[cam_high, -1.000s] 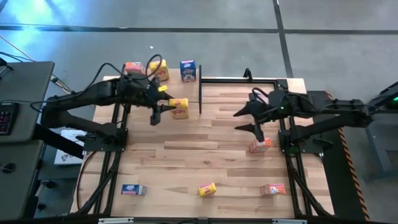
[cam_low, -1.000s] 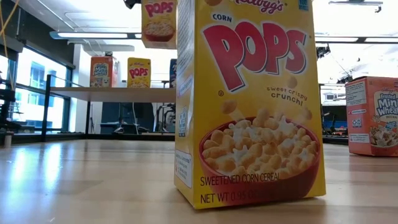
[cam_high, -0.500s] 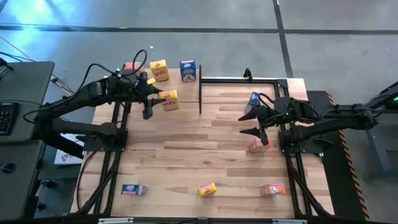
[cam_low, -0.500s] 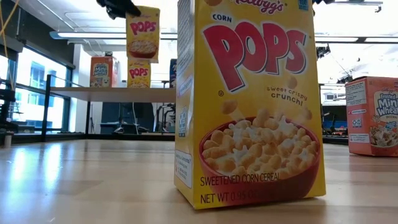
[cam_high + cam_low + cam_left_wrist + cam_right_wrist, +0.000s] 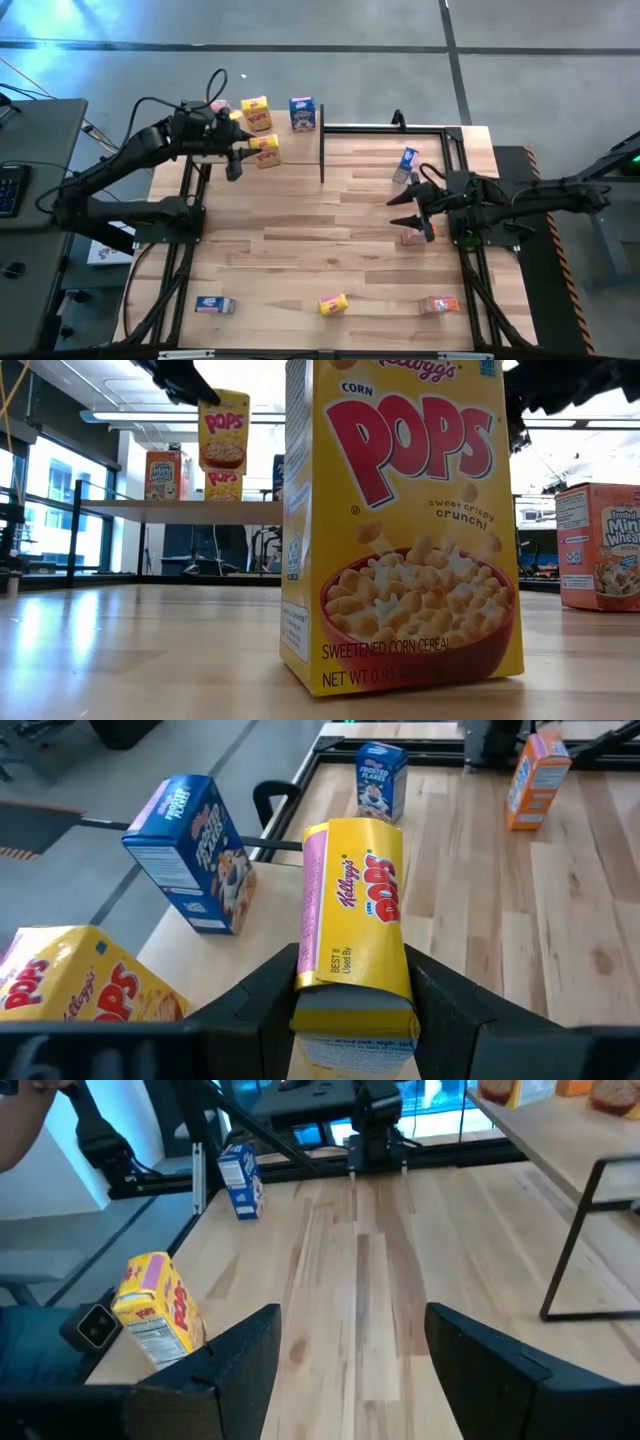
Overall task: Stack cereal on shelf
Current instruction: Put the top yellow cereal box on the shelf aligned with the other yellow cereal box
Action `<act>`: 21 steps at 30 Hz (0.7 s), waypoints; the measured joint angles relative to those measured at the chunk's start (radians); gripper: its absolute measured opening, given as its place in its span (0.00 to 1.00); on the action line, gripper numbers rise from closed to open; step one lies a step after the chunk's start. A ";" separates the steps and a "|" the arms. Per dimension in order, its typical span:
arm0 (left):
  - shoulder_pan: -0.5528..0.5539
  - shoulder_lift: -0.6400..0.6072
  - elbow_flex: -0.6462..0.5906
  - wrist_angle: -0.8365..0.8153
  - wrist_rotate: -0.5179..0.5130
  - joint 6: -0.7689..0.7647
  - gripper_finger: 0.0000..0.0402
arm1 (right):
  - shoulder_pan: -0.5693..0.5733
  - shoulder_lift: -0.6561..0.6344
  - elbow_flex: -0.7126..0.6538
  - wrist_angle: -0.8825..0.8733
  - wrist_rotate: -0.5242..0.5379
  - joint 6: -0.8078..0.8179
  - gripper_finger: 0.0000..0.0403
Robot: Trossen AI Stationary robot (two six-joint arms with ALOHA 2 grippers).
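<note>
My left gripper point(image 5: 243, 158) is shut on a yellow cereal box point(image 5: 265, 150), held in the air over the shelf point(image 5: 180, 510) at the table's far left. An orange box point(image 5: 165, 475), a yellow box point(image 5: 256, 113) and a blue box point(image 5: 302, 113) stand on their bases on that shelf. My right gripper point(image 5: 408, 211) hangs open beside an orange box point(image 5: 415, 236) near the right edge. A blue box point(image 5: 406, 162) stands farther back on the tabletop. My left gripper pinches the yellow box point(image 5: 350, 920) between its two fingers, one on each broad face, at the end nearest the wrist point(image 5: 352, 990). In the low view the fingers come at the box's upper end from above and the left. The box point(image 5: 224, 430) is lifted clear and nearly upright.
Along the near edge are a blue box point(image 5: 214, 305), a yellow box point(image 5: 333, 304) and an orange box point(image 5: 439, 304). The yellow one fills the low view point(image 5: 400, 520). A black metal frame point(image 5: 390, 127) with an upright post point(image 5: 322, 155) stands at the far middle. Bare planks lie in the table's middle.
My left gripper has carried the yellow box toward the far left, to the boxes on the shelf, and lowered it somewhat. My right gripper has drawn back toward the right and near edges, still open, uncovering the blue box behind it.
</note>
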State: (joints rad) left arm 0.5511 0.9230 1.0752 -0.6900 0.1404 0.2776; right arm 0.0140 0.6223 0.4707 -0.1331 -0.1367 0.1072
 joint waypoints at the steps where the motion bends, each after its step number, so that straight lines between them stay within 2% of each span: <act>1: 0.013 0.000 0.000 0.000 0.012 0.005 0.36 | 0.000 -0.012 -0.018 0.014 0.000 0.005 0.60; 6: 0.088 0.000 0.000 -0.002 0.024 0.032 0.36 | 0.000 -0.065 -0.092 0.065 -0.018 0.008 0.60; 11: 0.167 0.000 0.000 -0.002 0.128 0.040 0.36 | 0.000 -0.095 -0.126 0.099 -0.049 0.006 0.60; 21: 0.275 0.010 0.000 -0.017 0.191 0.049 0.36 | 0.000 -0.138 -0.244 0.208 -0.050 0.021 0.60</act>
State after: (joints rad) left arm 0.8261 0.9333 1.0756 -0.7065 0.3316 0.3262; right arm 0.0139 0.4843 0.2262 0.0749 -0.1871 0.1281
